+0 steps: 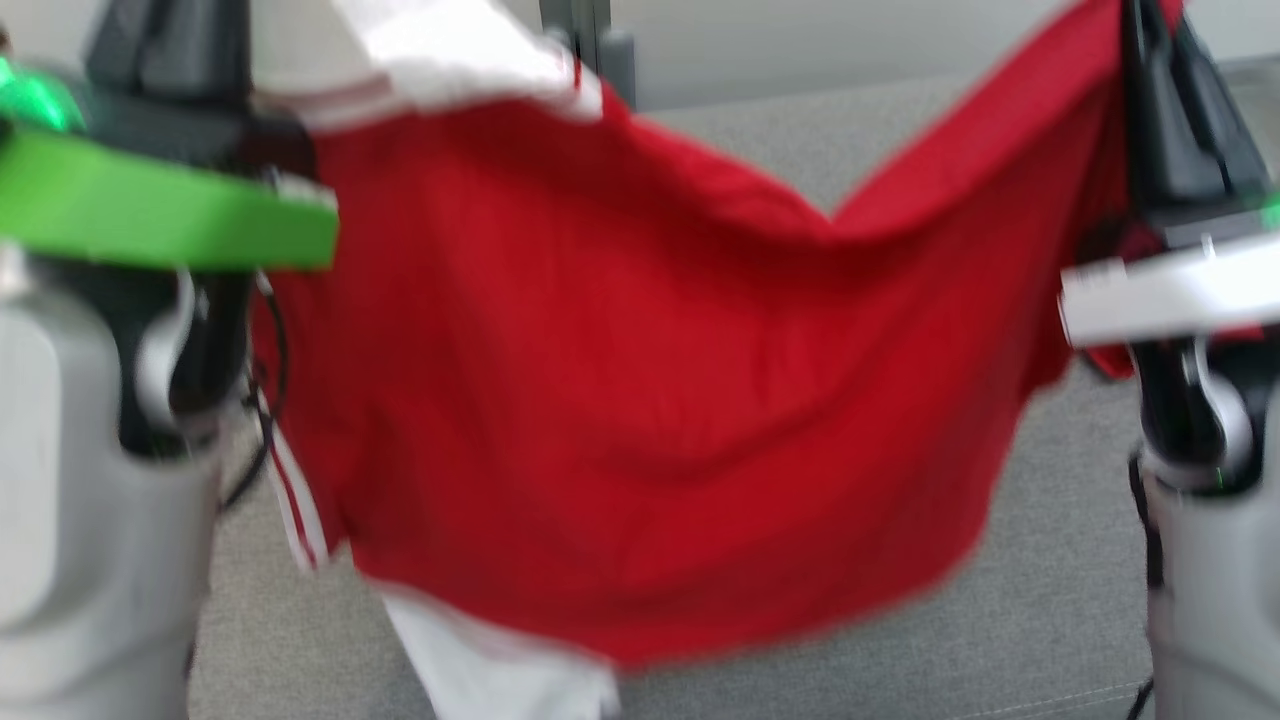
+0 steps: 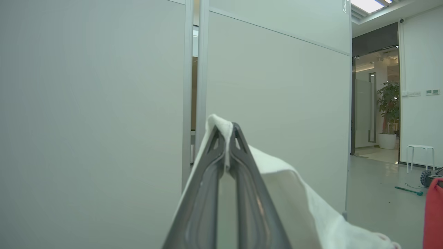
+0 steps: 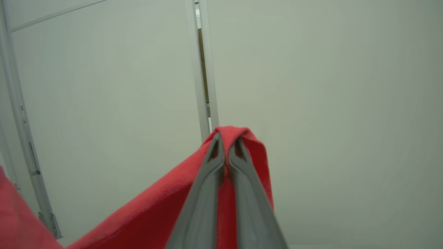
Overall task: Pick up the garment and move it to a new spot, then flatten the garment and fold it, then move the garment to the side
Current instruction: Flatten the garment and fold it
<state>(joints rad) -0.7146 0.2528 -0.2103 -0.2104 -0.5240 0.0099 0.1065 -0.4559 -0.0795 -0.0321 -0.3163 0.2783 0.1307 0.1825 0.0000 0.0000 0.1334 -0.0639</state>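
Note:
The garment (image 1: pixel 640 400) is red with white parts and hangs stretched between my two raised arms above the grey surface (image 1: pixel 1060 600), sagging in the middle. My left gripper (image 2: pixel 226 133) is shut on a white edge of the garment (image 2: pixel 311 204), which drapes down to the right in the left wrist view. My right gripper (image 3: pixel 226 141) is shut on a red edge of the garment (image 3: pixel 155 207), which falls away to the lower left in the right wrist view. A white panel with red stripes (image 1: pixel 300 510) hangs at the lower left.
Pale partition walls (image 2: pixel 97 121) stand close ahead of both wrists. A doorway with a potted plant (image 2: pixel 387 107) and a white stool (image 2: pixel 419 155) lies to the far right in the left wrist view. A green band (image 1: pixel 160 210) rings my left arm.

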